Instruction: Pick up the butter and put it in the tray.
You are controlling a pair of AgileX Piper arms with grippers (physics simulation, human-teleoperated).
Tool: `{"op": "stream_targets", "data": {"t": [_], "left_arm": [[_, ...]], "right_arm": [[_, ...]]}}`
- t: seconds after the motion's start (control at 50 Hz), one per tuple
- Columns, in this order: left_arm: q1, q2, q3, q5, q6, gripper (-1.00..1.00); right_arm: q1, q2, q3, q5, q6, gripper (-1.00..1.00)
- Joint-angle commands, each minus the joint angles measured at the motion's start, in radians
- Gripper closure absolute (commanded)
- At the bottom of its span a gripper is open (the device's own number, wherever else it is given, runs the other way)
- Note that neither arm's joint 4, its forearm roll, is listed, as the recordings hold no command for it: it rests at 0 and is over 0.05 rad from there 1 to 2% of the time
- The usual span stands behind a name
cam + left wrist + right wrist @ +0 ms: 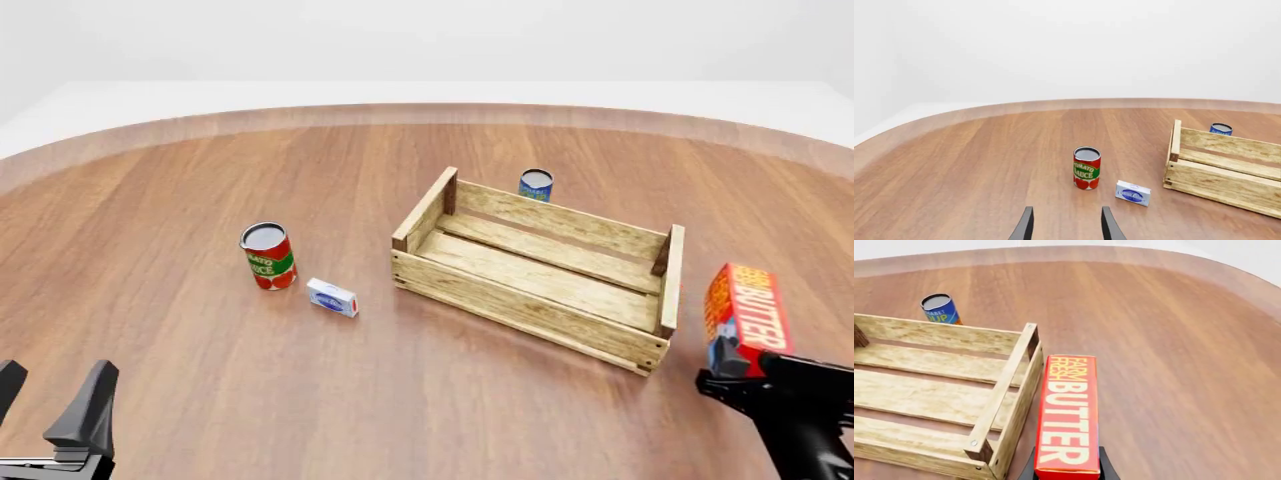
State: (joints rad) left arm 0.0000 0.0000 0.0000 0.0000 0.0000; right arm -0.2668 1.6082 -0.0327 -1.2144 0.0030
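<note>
The butter (pixel 747 315) is a red carton with white "BUTTER" lettering. My right gripper (pixel 731 372) is shut on its near end and holds it just to the right of the tray's right end board. In the right wrist view the butter (pixel 1069 415) lies beside that board, outside the tray (pixel 1006 390), with the right gripper (pixel 1069 470) clamped on both sides. The tray (pixel 521 310), a pale slatted wooden crate, holds nothing and also shows in the left wrist view (pixel 1227 175). My left gripper (pixel 51 395) is open and holds nothing at the front left; it also shows in its own view (pixel 1066 220).
A tomato sauce can (pixel 268 256) (pixel 1086 168) stands left of the tray. A small white-blue box (pixel 332 297) (pixel 1133 193) lies next to it. A blue can (pixel 535 185) (pixel 941 309) stands behind the tray. The table's curved edge runs along the far side.
</note>
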Motion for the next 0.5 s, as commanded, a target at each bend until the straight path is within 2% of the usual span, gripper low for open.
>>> {"op": "stream_targets", "data": {"t": [0.02, 0.5], "left_arm": [[0.0, 0.0, 0.0, 0.0, 0.0, -1.0], [0.0, 0.0, 0.0, 0.0, 0.0, -1.0]], "right_arm": [[0.003, -0.08, 0.032, -0.006, 0.02, 1.0], [0.034, -0.175, 0.033, 0.007, 0.015, 1.0]]}}
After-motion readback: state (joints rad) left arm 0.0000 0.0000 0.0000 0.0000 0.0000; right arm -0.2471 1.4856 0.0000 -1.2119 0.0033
